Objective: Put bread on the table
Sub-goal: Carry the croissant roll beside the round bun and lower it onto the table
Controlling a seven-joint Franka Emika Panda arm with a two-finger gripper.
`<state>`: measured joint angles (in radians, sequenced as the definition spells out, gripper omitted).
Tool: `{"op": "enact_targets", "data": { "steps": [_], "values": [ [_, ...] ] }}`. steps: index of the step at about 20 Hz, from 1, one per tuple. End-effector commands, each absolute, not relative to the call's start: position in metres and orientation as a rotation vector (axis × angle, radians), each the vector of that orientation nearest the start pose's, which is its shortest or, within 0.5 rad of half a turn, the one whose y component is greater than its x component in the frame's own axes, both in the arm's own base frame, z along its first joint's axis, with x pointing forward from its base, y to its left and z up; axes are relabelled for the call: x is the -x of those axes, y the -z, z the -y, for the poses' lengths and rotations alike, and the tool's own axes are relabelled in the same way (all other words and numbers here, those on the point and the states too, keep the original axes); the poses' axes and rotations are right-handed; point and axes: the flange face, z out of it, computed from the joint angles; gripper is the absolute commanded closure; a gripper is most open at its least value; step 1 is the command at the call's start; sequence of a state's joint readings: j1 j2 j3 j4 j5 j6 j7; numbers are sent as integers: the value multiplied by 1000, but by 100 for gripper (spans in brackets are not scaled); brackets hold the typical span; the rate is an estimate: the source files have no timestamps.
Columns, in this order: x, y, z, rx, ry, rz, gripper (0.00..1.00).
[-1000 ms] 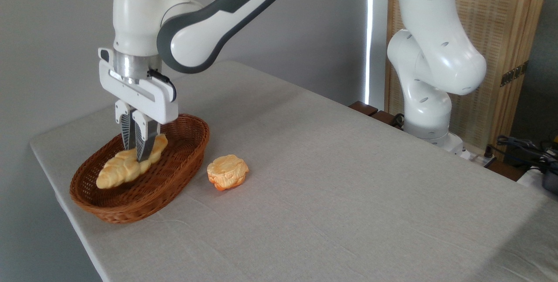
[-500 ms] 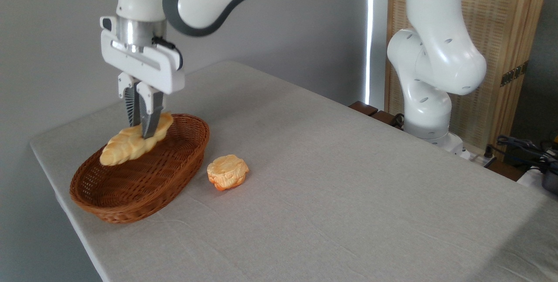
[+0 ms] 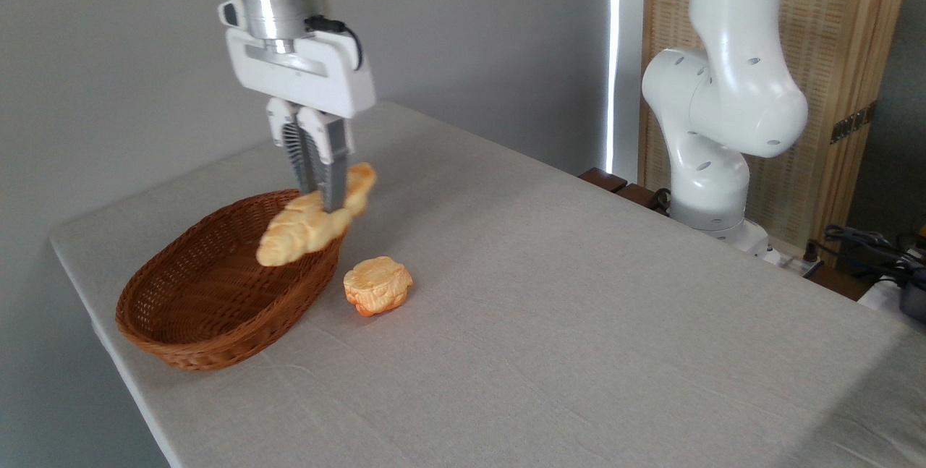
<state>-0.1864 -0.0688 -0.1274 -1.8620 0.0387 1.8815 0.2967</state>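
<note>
The bread (image 3: 293, 233), a long braided golden-yellow loaf, hangs tilted in the air over the right end of the wicker basket, its lower tip pointing left. My gripper (image 3: 323, 202) is shut on its middle, fingers pointing straight down. The table (image 3: 550, 294) with its grey-beige cloth lies below, well under the loaf.
A brown oval wicker basket (image 3: 206, 301) sits near the table's left edge with nothing in it. A small round orange-tinged bun (image 3: 377, 285) lies on the cloth just right of the basket. The arm's white base (image 3: 712, 164) stands at the far right edge.
The gripper has risen out of the basket and moved right, carrying the bread with it. The basket and the bun have stayed in place.
</note>
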Motion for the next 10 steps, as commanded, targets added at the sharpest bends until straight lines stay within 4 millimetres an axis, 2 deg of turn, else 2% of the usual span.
{"op": "enact_targets", "data": {
  "steps": [1, 4, 6, 7, 8, 9, 10],
  "values": [
    [-495, -544, 126, 2918, 30, -1067, 73],
    [-485, -517, 102, 2905, -70, -1105, 64],
    [-489, -506, 80, 2908, -89, -1105, 62],
    [-491, -502, 66, 2917, -101, -1098, 58],
    [-494, -499, 53, 2927, -107, -1090, 42],
    [-496, -497, 46, 2933, -107, -1081, 20],
    [-497, -493, 44, 2935, -112, -1079, 7]
  ]
}}
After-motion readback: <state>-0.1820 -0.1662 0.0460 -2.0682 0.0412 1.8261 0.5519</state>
